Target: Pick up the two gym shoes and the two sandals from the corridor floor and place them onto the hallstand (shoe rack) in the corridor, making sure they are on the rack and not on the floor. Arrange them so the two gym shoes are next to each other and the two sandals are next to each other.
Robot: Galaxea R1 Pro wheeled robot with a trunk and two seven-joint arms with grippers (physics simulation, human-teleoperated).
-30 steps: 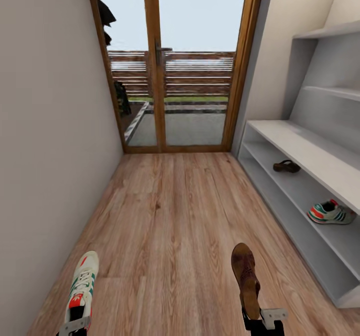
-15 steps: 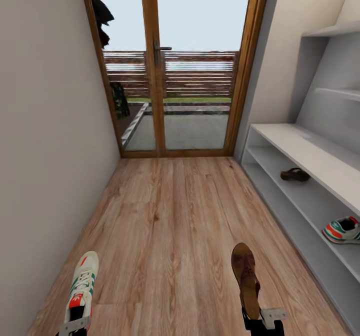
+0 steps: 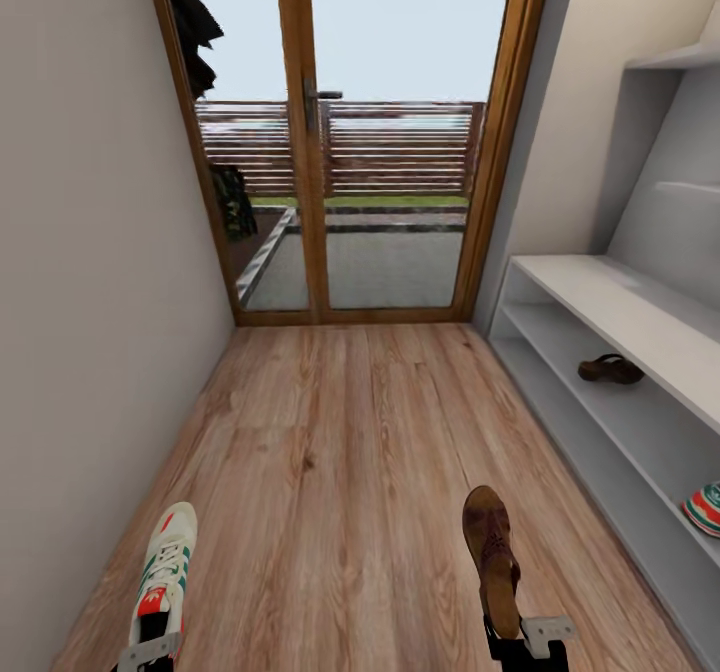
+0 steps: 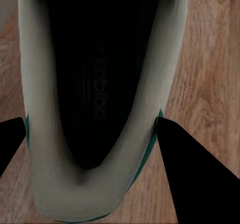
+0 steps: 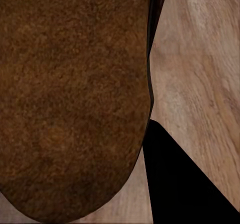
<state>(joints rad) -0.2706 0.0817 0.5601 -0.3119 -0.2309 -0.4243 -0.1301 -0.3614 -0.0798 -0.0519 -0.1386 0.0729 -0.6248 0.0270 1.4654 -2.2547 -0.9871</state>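
1. At lower left of the head view, the left gripper (image 3: 148,649) holds a sneaker (image 3: 164,567) by its heel, toe pointing up the frame; in the left wrist view dark fingers (image 4: 192,176) flank both sides of the heel.
2. Across the middle runs the floor (image 3: 340,452), bare plank up to the glass door (image 3: 330,142).
3. At lower centre-right, the right gripper (image 3: 527,642) grips a sandal (image 3: 492,552) by its heel, toe forward; the right wrist view shows its brown sole (image 5: 70,99) against one finger (image 5: 185,184).
4. Along the right edge stands the rack (image 3: 610,302): a second sandal (image 3: 610,369) sits on its lower tier, and a second sneaker (image 3: 705,509) lies on the same tier, cut by the frame edge.
5. I judge this a carry step: turn toward the rack, keep both grips firm, and aim each shoe beside its mate, fully on the tier.
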